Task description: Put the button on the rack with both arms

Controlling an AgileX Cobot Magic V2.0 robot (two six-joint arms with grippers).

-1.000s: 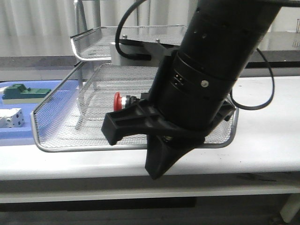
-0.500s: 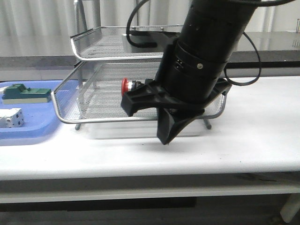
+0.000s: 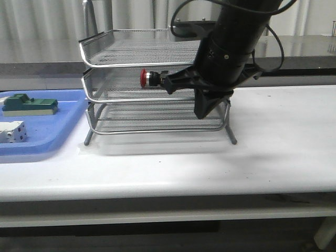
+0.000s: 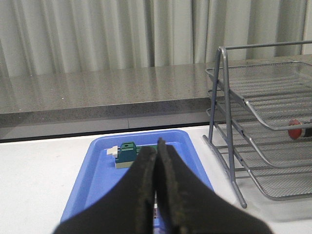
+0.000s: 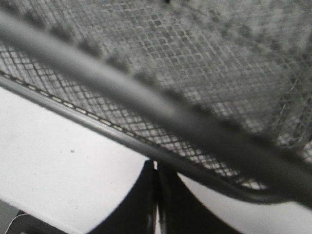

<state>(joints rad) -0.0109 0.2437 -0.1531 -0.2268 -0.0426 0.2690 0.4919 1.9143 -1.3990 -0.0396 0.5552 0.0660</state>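
Observation:
The button lies on its side in the middle tray of the silver wire rack, red head toward the left. Its red head also shows through the mesh in the left wrist view, beside the rack's frame leg. My right gripper hangs in front of the rack's right half, fingers pointing down and shut on nothing. In the right wrist view its tips sit just under a tray's mesh rim. My left gripper is shut and empty, held level short of the blue tray.
The blue tray lies left of the rack and holds a green block and a white boxy part. White table stretches to the rack's right. A grey ledge and curtain run behind.
The middle tray, pulled far out a second ago, has slid back into the rack with the button in it. My right arm moved away from the camera along with it.

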